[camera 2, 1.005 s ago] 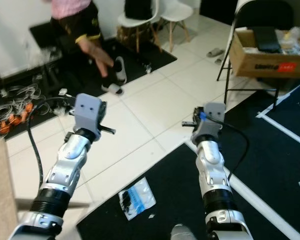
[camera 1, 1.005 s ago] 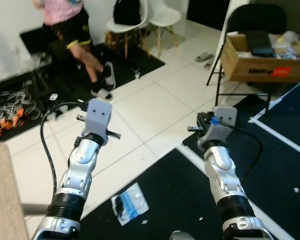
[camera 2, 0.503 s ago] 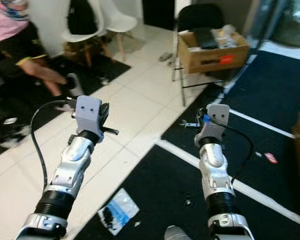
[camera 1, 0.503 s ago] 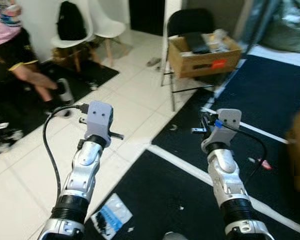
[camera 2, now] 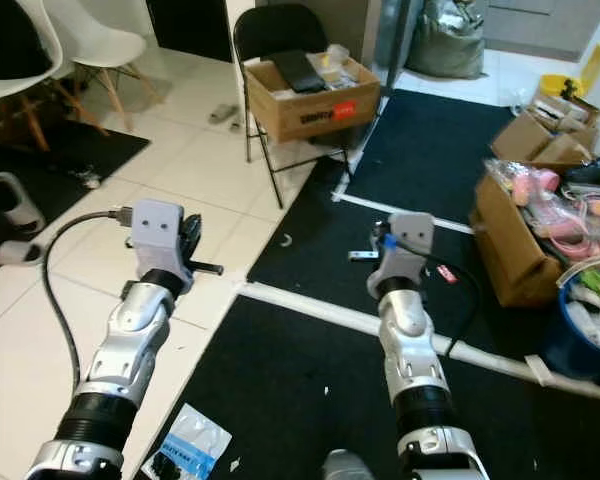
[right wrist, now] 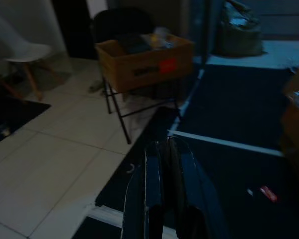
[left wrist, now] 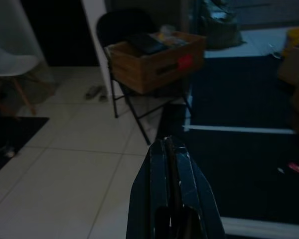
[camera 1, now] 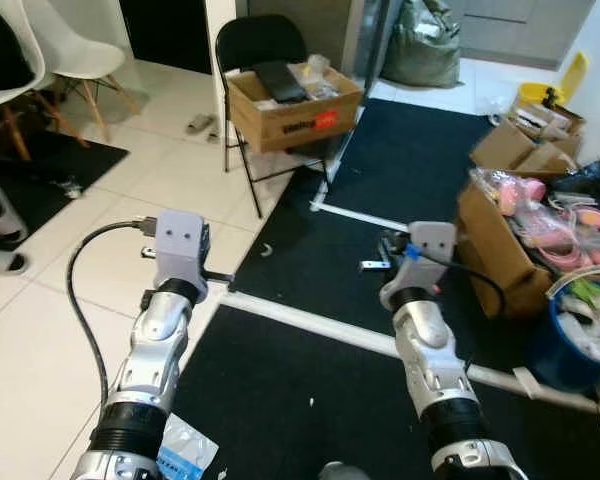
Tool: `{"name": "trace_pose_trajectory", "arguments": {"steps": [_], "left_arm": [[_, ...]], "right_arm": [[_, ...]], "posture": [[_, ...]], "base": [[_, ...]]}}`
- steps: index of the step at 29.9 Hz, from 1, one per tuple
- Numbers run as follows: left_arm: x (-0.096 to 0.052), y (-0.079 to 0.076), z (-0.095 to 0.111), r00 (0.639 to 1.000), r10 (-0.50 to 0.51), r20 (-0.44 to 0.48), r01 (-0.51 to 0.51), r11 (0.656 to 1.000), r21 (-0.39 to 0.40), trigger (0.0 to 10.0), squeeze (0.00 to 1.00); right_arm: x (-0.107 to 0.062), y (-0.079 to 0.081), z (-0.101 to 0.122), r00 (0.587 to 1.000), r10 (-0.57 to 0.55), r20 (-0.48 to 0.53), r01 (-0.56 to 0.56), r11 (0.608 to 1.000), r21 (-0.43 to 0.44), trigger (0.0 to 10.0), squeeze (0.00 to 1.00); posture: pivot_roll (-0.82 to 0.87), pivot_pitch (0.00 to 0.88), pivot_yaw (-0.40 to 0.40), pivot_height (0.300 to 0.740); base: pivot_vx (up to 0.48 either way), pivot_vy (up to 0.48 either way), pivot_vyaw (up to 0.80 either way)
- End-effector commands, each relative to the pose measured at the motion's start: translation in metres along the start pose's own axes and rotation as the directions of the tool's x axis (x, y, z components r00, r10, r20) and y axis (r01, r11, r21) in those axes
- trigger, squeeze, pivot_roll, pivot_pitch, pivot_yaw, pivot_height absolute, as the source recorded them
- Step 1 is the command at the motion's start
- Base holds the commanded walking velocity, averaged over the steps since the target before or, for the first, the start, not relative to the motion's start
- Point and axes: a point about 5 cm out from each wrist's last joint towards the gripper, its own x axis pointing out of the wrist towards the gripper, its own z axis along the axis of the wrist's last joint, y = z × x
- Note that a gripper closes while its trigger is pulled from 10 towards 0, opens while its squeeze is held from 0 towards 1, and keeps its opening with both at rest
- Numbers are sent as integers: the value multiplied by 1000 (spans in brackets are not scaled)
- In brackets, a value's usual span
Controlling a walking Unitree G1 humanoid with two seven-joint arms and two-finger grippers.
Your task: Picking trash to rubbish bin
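Head views are showing the nearest piece of trash, a clear plastic packet (camera 2: 185,452) with blue print and dark contents, lying flat at the near edge of the black mat (camera 2: 310,390), right where the mat meets the white tiles (camera 2: 40,330); it is sitting just beside the left forearm and below it, so neither arm is reaching for it. Both arms are being carried raised and forward, elbows bent, which reads as a travelling posture while the robot is looking for litter rather than a reach. The left gripper (left wrist: 169,164) is holding nothing, its two black fingers pressed together with no gap, pointing out over the tiles toward the folding chair (camera 1: 265,60). The right gripper (right wrist: 164,164) is likewise carrying nothing, its fingers lying nearly closed with only a thin slit between them, aimed over the mat's white stripe (camera 2: 320,310). Farther along that mat a small red scrap (right wrist: 267,193) is lying, another likely target. Beyond it, a cardboard box (camera 1: 290,100) is resting on the chair seat. At the right edge a blue bucket (camera 1: 585,345) stuffed with wrappers is standing beside open cartons (camera 1: 500,240); it may be serving as the bin, though I cannot tell.
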Motion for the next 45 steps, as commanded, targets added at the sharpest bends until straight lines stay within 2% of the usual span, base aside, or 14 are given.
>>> {"name": "trace_pose_trajectory", "arguments": {"steps": [1, 11, 13, 15, 29, 45], "left_arm": [[-2, 2, -1, 1000, 10, 2, -10, 1000, 0, 10000, 0], [-2, 0, 0, 1000, 12, 6, -13, 1000, 3, 10000, 0], [-3, 1, -2, 999, 32, 2, -32, 999, -2, 10000, 0], [-5, 3, -6, 999, 50, -20, -51, 998, -33, 10000, 0], [-8, -3, -7, 999, 24, -23, -25, 999, -32, 10000, 0], [-9, -5, -7, 999, 23, -30, -23, 1000, -13, 10000, 0]], "right_arm": [[0, -4, -2, 1000, -5, -17, 5, 1000, -11, 10000, 0], [-1, -5, -3, 1000, -2, -22, 2, 1000, -15, 10000, 0], [-2, -6, -8, 998, 6, -61, -6, 1000, 0, 10000, 0], [-3, -7, -11, 998, 8, -68, -10, 1000, -23, 10000, 0], [-5, -9, -15, 996, 8, -93, -10, 1000, -19, 10000, 0], [-6, -8, -17, 995, 16, -100, -18, 1000, -22, 10000, 0]], "posture": [[-15, 12, 26, 740], [-19, 10, 23, 740], [-20, 9, 19, 740], [-20, 10, 16, 740], [-15, 15, 5, 740], [-10, 29, -3, 740]], "base": [[0, 0, -800], [0, 0, -800], [0, 0, -400], [0, 0, 0], [0, 0, 0], [269, 0, 0]]}}
